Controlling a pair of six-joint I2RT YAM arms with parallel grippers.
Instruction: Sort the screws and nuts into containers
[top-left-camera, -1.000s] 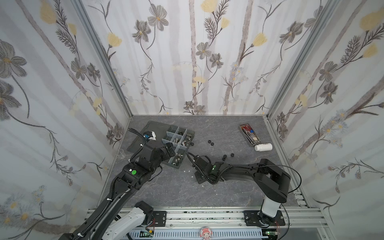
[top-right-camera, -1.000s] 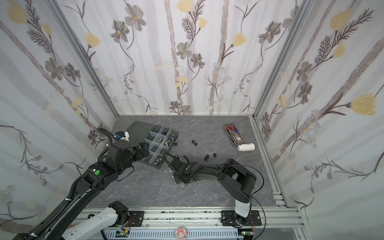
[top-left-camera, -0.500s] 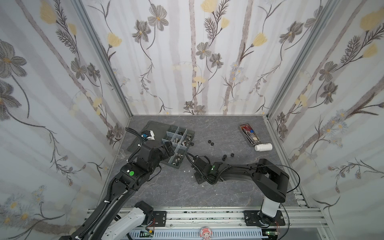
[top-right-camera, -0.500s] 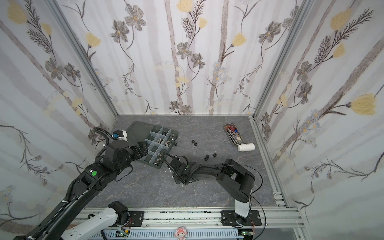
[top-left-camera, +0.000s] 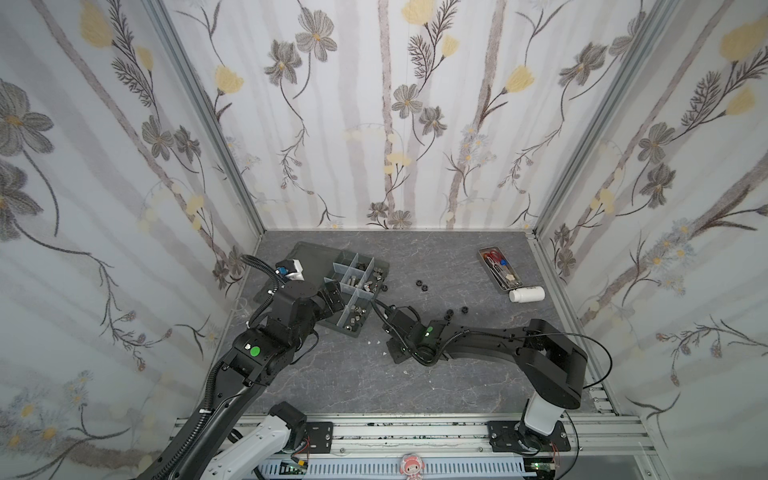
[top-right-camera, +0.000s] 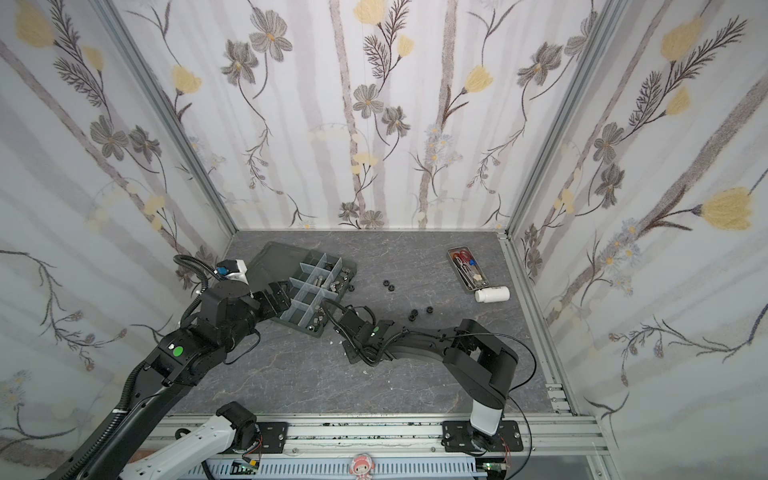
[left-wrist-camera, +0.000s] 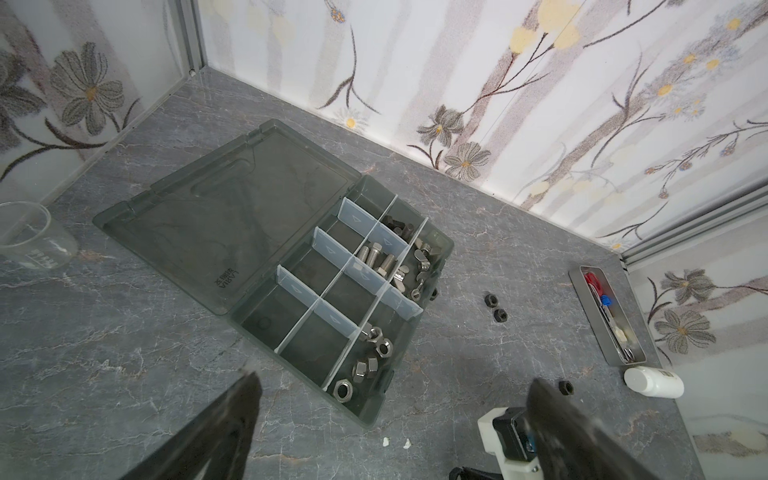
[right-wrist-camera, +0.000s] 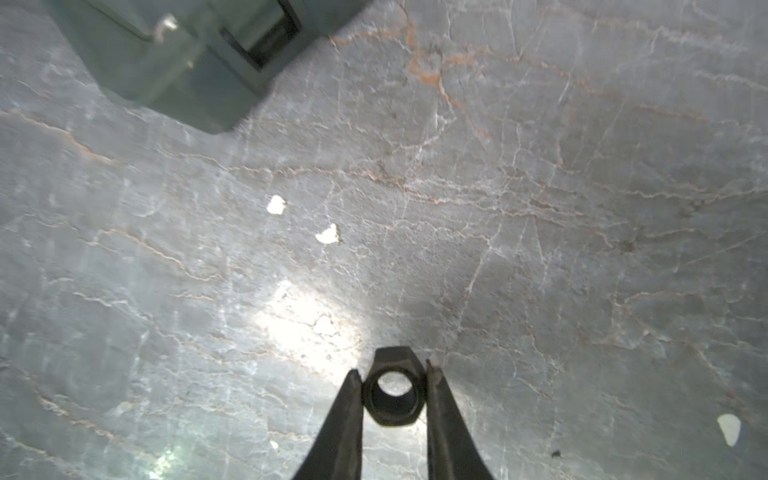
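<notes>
In the right wrist view my right gripper (right-wrist-camera: 392, 374) is shut on a black hex nut (right-wrist-camera: 392, 411), its hole facing the camera, low over the grey table. In both top views it (top-left-camera: 394, 353) is just in front of the organizer box (top-left-camera: 376, 268). My left gripper (left-wrist-camera: 394, 378) hangs open and empty over the box's near corner (left-wrist-camera: 368, 415). The containers hold silver nuts (left-wrist-camera: 370, 365), silver screws (left-wrist-camera: 376, 257), black screws (left-wrist-camera: 399, 228) and wing nuts (left-wrist-camera: 419, 266). Loose black nuts (top-left-camera: 422, 284) lie on the table right of the box, with more (top-left-camera: 455, 311) nearer my right arm.
The box's lid (left-wrist-camera: 232, 216) lies open flat on the left side. A metal tray with red-handled scissors (top-left-camera: 498, 268) and a white bottle (top-left-camera: 527, 294) sit at the back right. A glass beaker (left-wrist-camera: 33, 237) stands by the left wall. White specks (right-wrist-camera: 276, 205) dot the table.
My right gripper's jaws have closed onto the black nut, staying in nearly the same spot. The left arm has drawn back slightly toward the left, still open.
</notes>
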